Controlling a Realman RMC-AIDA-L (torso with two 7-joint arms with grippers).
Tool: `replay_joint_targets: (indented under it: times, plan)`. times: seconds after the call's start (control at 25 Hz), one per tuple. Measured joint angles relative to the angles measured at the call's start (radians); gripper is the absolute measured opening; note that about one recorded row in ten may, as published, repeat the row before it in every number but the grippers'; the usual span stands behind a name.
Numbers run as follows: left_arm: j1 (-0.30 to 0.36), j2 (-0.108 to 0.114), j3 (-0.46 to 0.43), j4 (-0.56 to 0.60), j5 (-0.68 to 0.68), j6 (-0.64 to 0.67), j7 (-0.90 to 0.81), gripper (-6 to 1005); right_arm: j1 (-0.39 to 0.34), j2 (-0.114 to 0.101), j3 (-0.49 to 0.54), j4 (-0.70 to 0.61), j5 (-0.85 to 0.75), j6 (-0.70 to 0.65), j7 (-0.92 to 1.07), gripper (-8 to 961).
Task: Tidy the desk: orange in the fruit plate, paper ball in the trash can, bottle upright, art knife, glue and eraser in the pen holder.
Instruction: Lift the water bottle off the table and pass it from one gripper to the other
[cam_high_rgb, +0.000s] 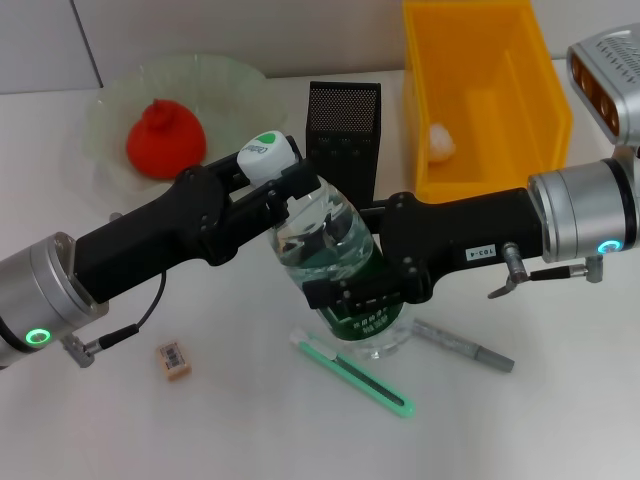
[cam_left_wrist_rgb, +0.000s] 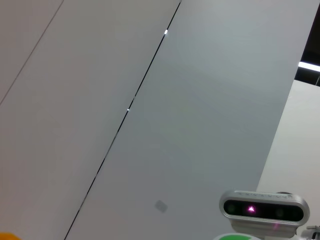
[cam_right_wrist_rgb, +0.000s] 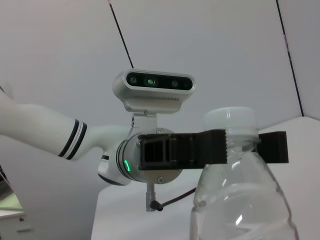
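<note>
**Head view: a water bottle held between two grippers above a white desk**

The bottle (cam_high_rgb: 330, 250) is seen at the middle of the desk, clear plastic with water inside, a white cap tilted toward the far left and a green label low on its body. It is clamped by both arms: the left gripper (cam_high_rgb: 290, 192) is closed around the neck just under the cap, and the right gripper (cam_high_rgb: 345, 280) is closed around the lower body over the label. In the right wrist view the bottle (cam_right_wrist_rgb: 240, 200) is shown close up, with the left gripper (cam_right_wrist_rgb: 225, 147) closed across its neck.

The orange (cam_high_rgb: 166, 138) is set inside the fruit plate (cam_high_rgb: 230, 80) at the far left. The pen holder (cam_high_rgb: 343, 125) stands behind the bottle, and the trash can (cam_high_rgb: 520, 120) stands to the far right with the paper ball (cam_high_rgb: 441, 139) inside it. On the near side of the desk lie the eraser (cam_high_rgb: 173, 360), the art knife (cam_high_rgb: 355, 378) and the glue (cam_high_rgb: 465, 345), each apart from the others.

The desk (cam_high_rgb: 560, 400) is plain white, and a pale grey wall (cam_left_wrist_rgb: 200, 100) is seen behind
</note>
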Motion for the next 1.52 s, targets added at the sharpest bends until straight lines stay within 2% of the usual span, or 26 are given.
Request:
replay_joint_targets:
  times: [0.16,0.64,1.52]
  plan:
    - [-0.003,0.000,0.000,0.002,0.003,-0.002,-0.001,446,-0.005,-0.001,-0.003,-0.062,-0.066,-0.007,0.064,783]
    - [0.004,0.001,0.000,0.010,0.003,-0.003,-0.001,446,-0.045,-0.002,-0.002,-0.200,-0.092,-0.077,0.159,783]
    - [0.003,0.002,-0.001,0.012,0.003,0.001,0.001,445,-0.055,-0.007,0.002,-0.223,-0.104,-0.093,0.176,783]
